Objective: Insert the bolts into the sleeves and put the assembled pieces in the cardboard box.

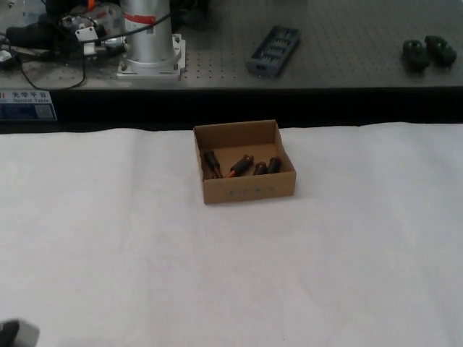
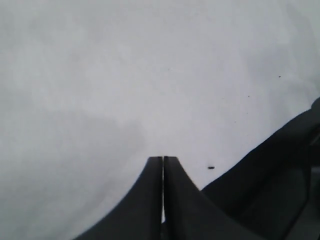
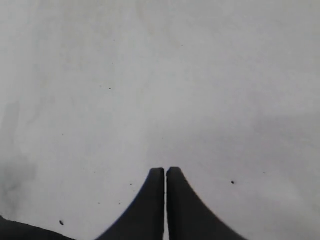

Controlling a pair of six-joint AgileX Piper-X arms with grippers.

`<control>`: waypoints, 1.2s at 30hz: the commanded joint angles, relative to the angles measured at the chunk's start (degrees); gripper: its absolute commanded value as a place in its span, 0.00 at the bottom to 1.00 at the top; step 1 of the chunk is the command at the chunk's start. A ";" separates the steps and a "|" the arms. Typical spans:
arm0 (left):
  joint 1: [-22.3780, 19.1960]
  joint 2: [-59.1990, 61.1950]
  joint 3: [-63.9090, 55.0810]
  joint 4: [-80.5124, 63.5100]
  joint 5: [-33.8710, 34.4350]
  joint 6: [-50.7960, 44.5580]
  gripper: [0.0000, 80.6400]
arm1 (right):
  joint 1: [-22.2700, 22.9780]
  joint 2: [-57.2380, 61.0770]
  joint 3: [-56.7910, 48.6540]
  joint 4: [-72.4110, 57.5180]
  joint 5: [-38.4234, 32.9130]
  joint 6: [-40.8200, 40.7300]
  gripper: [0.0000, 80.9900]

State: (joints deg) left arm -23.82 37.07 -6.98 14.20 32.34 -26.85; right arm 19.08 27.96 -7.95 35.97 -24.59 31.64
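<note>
Inside the cardboard box (image 1: 246,192) lie four assembled pieces (image 1: 241,165); both arms' jaws press together.

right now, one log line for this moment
left gripper shut, nothing held | right gripper shut, nothing held | cardboard box on white cloth, pieces inside

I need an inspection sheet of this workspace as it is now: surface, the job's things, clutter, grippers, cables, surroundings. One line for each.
Surface: a white cloth covers the bench.
Job's things: open cardboard box at mid-bench; four dark pieces with orange parts lie inside it.
Clutter: a few small dark specks on the cloth.
Grippers: left gripper, fingers shut on nothing, over the cloth; right gripper the same.
Cables: dark cables at the far left of the perforated table.
Surroundings: that table, behind the bench, carries a metal column, a blue-grey rack and two dark objects.
</note>
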 commanded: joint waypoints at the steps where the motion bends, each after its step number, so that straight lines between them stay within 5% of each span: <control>1: 0.09 -0.28 4.86 -4.51 0.30 -5.86 0.01 | -0.22 -0.43 2.22 -3.59 -0.84 2.19 0.03; 36: 0.09 -0.28 6.98 3.83 0.10 -4.41 0.01 | -0.22 -0.43 7.95 -5.10 2.19 5.25 0.03</control>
State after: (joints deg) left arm -23.82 37.07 0.51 17.49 32.34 -31.92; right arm 19.08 27.96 0.53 31.00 -22.48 36.83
